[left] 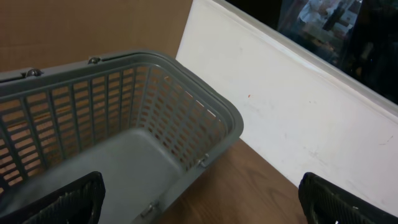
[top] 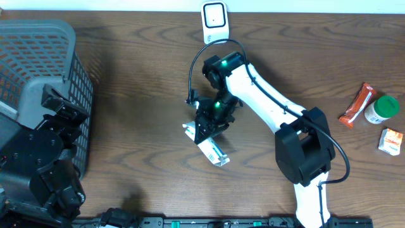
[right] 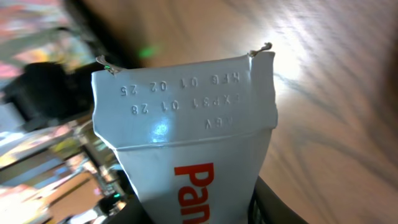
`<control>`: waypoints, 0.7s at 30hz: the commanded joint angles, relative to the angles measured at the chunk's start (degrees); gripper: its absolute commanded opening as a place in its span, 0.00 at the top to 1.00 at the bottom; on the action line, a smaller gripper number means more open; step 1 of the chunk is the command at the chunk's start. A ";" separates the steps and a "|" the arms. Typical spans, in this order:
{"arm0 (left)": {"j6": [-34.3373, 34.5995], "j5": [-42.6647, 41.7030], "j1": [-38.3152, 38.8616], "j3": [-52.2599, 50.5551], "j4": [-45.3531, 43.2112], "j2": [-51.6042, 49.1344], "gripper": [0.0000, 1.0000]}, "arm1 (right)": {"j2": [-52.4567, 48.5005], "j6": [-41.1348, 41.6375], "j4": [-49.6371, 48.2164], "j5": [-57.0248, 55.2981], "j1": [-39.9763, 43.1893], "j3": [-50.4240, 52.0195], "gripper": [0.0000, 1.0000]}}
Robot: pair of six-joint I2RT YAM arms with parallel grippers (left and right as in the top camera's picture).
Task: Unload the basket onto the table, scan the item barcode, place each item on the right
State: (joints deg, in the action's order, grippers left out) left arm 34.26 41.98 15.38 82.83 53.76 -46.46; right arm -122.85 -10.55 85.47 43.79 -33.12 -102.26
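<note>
My right gripper is shut on a white tube-like pack near the table's middle, and the pack slants down toward the front. In the right wrist view the pack fills the frame between my right gripper's dark fingers. It shows red letters "Pan" and embossed date codes on its crimped end; no barcode faces this camera. A white scanner stands at the table's far edge, beyond the arm. My left gripper is open with nothing between its fingers, hanging over the corner of the grey basket.
The grey mesh basket takes up the far left, with the left arm in front of it. At the right edge lie an orange packet, a green-lidded white bottle and a small orange-and-white box. A white board stands behind the basket.
</note>
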 commanded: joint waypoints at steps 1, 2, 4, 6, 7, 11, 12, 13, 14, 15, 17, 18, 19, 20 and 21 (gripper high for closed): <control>-0.76 0.72 -0.35 -0.15 0.02 0.00 0.00 | 0.37 -6.58 0.35 11.72 1.25 -1.18 0.85; -0.76 0.72 -0.35 -0.15 0.02 0.00 0.00 | 0.37 -7.17 0.28 12.33 1.42 -1.18 0.85; -0.76 0.72 -0.35 -0.15 0.02 0.00 0.00 | 0.37 -7.37 0.24 11.98 1.92 -1.18 0.85; -0.76 0.72 -0.35 -0.15 0.02 0.00 0.00 | 0.37 -7.34 0.20 10.56 2.49 -1.18 0.87; -0.76 0.72 -0.35 -0.15 0.02 0.00 0.00 | 0.37 -7.30 -0.24 8.90 2.75 -1.18 0.89; -0.76 0.72 -0.35 -0.15 0.02 0.00 0.00 | 0.37 -1.81 -8.28 -0.02 3.54 -1.18 0.97; -0.76 0.72 -0.35 -0.15 0.02 0.00 0.00 | 0.37 -0.04 -10.62 -0.92 3.80 -1.18 0.97; -0.76 0.72 -0.35 -0.15 0.02 0.00 0.00 | 0.37 0.94 -12.70 -1.38 4.02 -1.20 0.98; -0.76 0.72 -0.35 -0.15 0.02 0.00 0.00 | 0.37 1.70 -14.91 -1.60 4.37 -1.20 0.98; -0.76 0.72 -0.35 -0.15 0.02 0.00 0.00 | 0.37 2.91 -17.00 -1.53 4.79 -1.20 0.99; -0.76 0.72 -0.35 -0.15 0.02 0.00 0.00 | 0.37 4.96 -20.22 -1.53 5.70 -1.20 0.98; -0.76 0.72 -0.35 -0.15 0.02 0.00 0.00 | 0.37 5.46 -21.70 -1.53 6.25 -1.20 0.98; -0.76 0.72 -0.35 -0.15 0.02 0.00 0.00 | 0.37 5.84 -22.62 -1.51 6.69 -1.20 0.97; -0.76 0.72 -0.35 -0.15 0.02 0.00 0.00 | 0.37 5.88 -23.12 -1.44 7.13 -1.20 0.97; -0.76 0.72 -0.35 -0.15 0.02 0.00 0.00 | 0.37 5.86 -23.17 -1.46 7.61 -1.20 0.98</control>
State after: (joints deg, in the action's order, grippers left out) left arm 34.26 42.00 15.38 82.83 53.76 -46.46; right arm -122.85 -7.68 62.89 42.68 -27.46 -102.32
